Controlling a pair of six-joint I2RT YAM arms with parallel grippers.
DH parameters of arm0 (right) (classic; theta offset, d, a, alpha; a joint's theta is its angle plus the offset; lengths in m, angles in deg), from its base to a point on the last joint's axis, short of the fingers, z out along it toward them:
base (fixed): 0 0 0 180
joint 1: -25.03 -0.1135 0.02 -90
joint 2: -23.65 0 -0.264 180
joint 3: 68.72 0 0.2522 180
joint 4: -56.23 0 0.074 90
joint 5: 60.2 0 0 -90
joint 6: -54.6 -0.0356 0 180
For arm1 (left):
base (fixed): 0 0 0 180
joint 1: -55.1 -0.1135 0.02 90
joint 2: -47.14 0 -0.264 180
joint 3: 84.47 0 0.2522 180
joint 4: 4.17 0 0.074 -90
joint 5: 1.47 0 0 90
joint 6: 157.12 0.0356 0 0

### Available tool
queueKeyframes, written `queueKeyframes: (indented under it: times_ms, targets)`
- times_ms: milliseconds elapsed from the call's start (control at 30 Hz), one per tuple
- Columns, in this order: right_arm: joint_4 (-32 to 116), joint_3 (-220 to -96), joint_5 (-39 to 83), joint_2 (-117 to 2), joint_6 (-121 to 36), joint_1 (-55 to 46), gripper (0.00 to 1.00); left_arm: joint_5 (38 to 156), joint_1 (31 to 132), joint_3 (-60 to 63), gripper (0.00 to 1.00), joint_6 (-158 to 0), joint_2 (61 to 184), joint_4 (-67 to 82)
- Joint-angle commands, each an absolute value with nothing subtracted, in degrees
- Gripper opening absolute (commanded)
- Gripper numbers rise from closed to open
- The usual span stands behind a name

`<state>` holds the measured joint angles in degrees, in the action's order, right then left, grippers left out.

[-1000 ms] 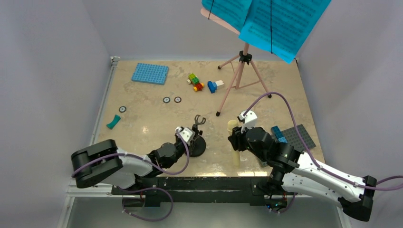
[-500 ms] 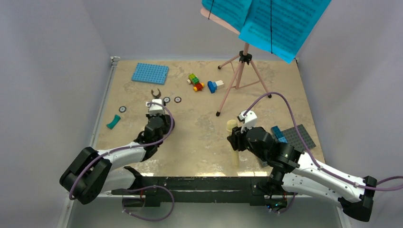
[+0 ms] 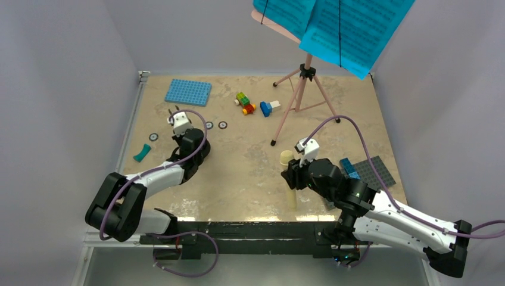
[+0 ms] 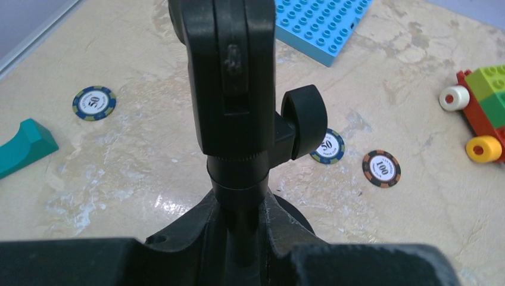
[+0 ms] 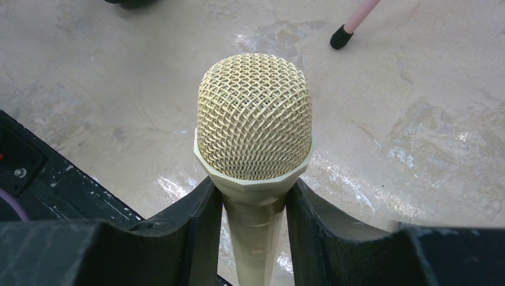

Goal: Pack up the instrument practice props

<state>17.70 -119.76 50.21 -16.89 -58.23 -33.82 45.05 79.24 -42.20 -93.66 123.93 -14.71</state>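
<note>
Near the table's (image 3: 250,164) near edge, the right pincer (image 5: 253,202) clamps the cream microphone (image 5: 254,125). Toward the left edge, the left pincer (image 4: 237,229) grips the black mic stand (image 4: 229,77), seemingly lifted. At the far right corner is the pink music stand (image 3: 301,98) with cyan pages (image 3: 351,30).

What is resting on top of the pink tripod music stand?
Cyan paper sheet-music pages, crossed by two thin black cords, lie on its pink board. They cover nearly all of the board; only one corner shows.
</note>
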Motion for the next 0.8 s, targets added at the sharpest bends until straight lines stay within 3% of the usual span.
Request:
queueKeyframes:
  times_ms: [0, 100, 233, 400, 500, 767]
  targets:
    - [22.01, -120.01, 47.97, -16.82, -57.91, -33.75, 0.0, 38.41, 79.01, -40.43, 0.0, -106.61, 121.39, -10.29]
    - [21.69, -119.92, 47.44, -17.17, -58.12, -33.82, 0.0, 33.34, 79.66, -37.36, 0.0, -115.41, 122.82, 1.15]
    - [21.61, -118.72, 47.76, -15.82, -58.26, -33.83, 0.0, 22.85, 80.87, -19.6, 0.0, -160.47, 132.91, 54.08]
    - [20.92, -118.59, 47.45, -14.92, -58.83, -33.68, 0.0, 13.57, 88.11, -1.18, 0.0, -198.69, 151.92, 101.16]
    - [19.97, -118.09, 48.04, -13.88, -58.95, -33.7, 0.0, 12.25, 90.89, 0.45, 0.0, -204.89, 157.47, 106.35]
    - [20.76, -116.89, 48.44, -13.12, -58.3, -33.68, 0.0, 8.59, 94.67, -3.62, 0.0, -207.33, 155.94, 106.35]
